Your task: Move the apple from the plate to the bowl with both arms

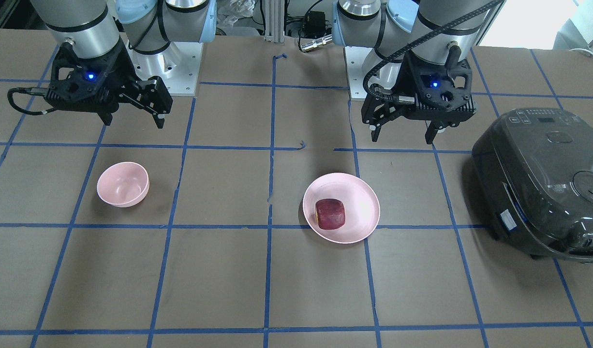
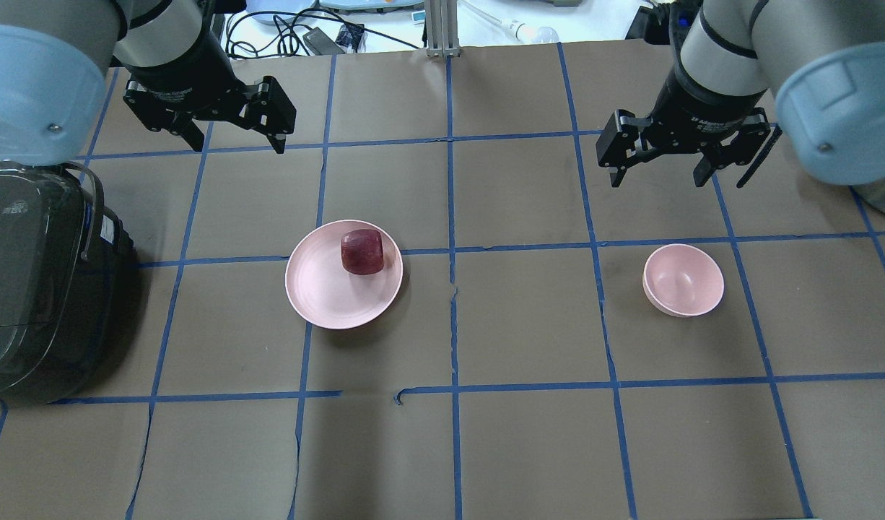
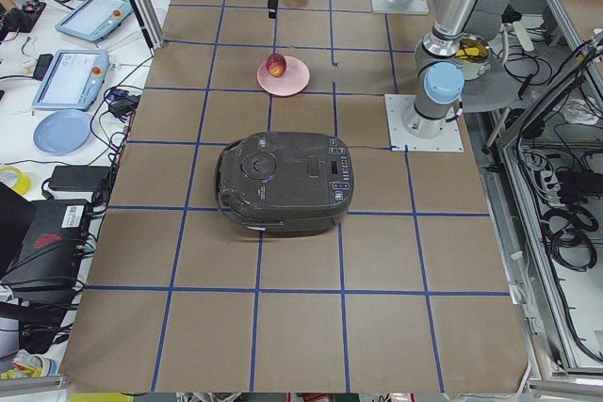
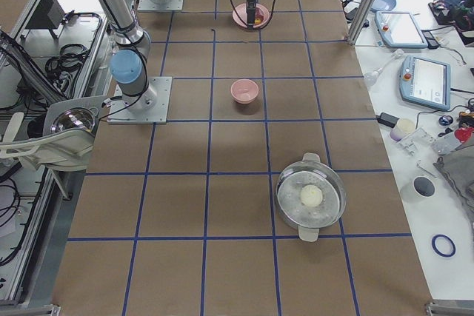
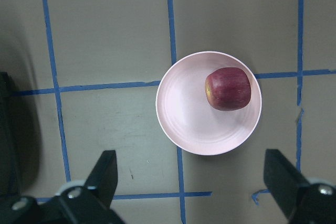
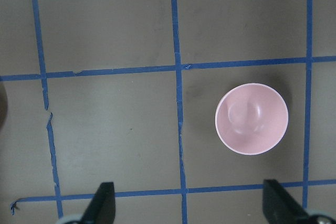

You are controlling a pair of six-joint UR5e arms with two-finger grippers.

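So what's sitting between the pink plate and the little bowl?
Nothing: between the plate and the bowl is only bare brown table crossed by blue tape, clearest in the overhead view.

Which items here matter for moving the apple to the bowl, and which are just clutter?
Part of the job: apple, on the plate; bowl, empty; left gripper and right gripper, both open.
Just lying about: rice cooker; metal pot.
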